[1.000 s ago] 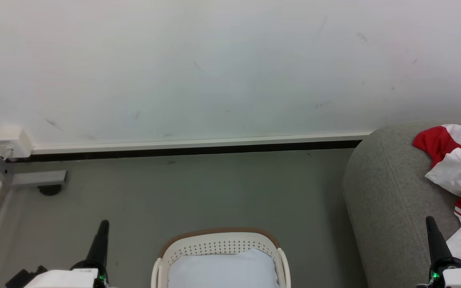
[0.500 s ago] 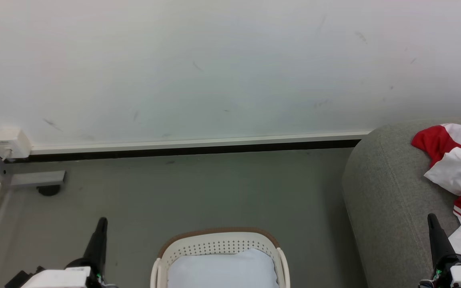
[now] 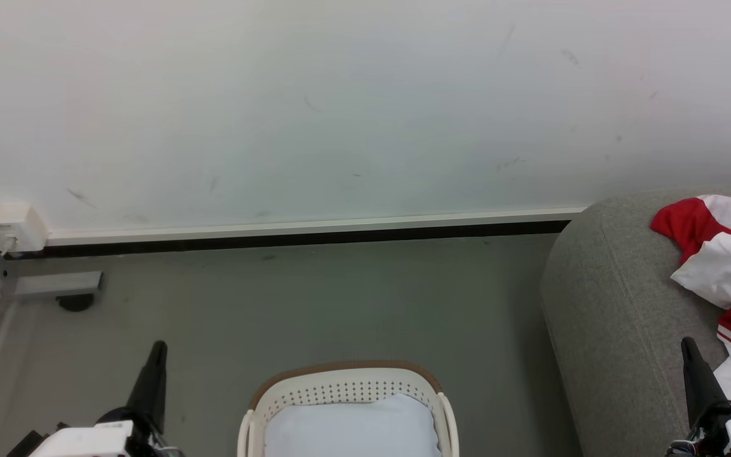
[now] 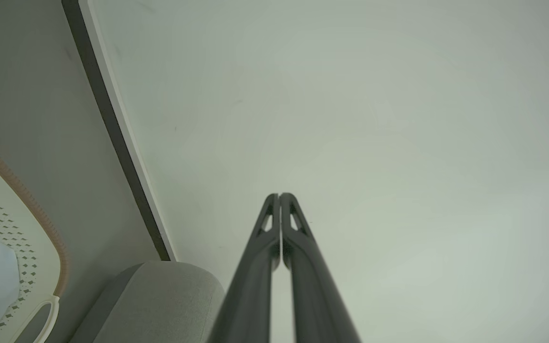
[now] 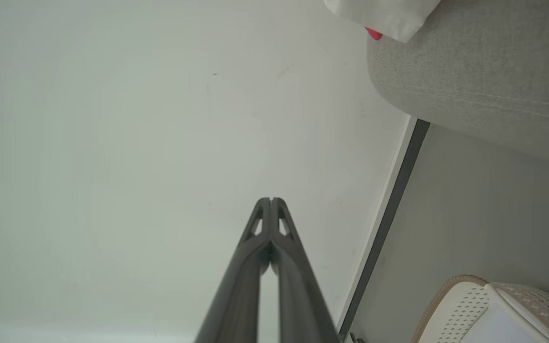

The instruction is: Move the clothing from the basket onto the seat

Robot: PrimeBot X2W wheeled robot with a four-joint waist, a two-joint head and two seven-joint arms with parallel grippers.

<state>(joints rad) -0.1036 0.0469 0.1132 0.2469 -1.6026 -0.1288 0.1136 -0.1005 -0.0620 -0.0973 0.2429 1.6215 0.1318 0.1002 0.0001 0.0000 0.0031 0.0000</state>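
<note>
Two grippers sat low in the head view, each with its dark fingers pressed together and holding nothing. The left gripper [image 3: 158,348] was at the lower left over the grey floor [image 3: 315,304]. The right gripper [image 3: 688,344] was at the lower right edge, in front of the seat [image 3: 606,304]. Each wrist view showed its own fingertips meeting, pointed toward the pale wall [image 3: 340,108].

The basket [image 3: 346,369] stood on the floor at the bottom centre, between the two grippers, with its brown rim toward the wall. Inside it lay a pale blue-white pad [image 3: 353,428]. The clothing [image 3: 717,254], red and white with thin striped trim, lay crumpled on the seat at the right edge of the frame, well apart from the basket. A white fold of it lay just beside the right gripper.

A white baseboard [image 3: 315,224] with a dark strip beneath it ran along the foot of the wall. A small cream box [image 3: 13,225] was fixed at the left edge, and any marking on it was too small to read.
</note>
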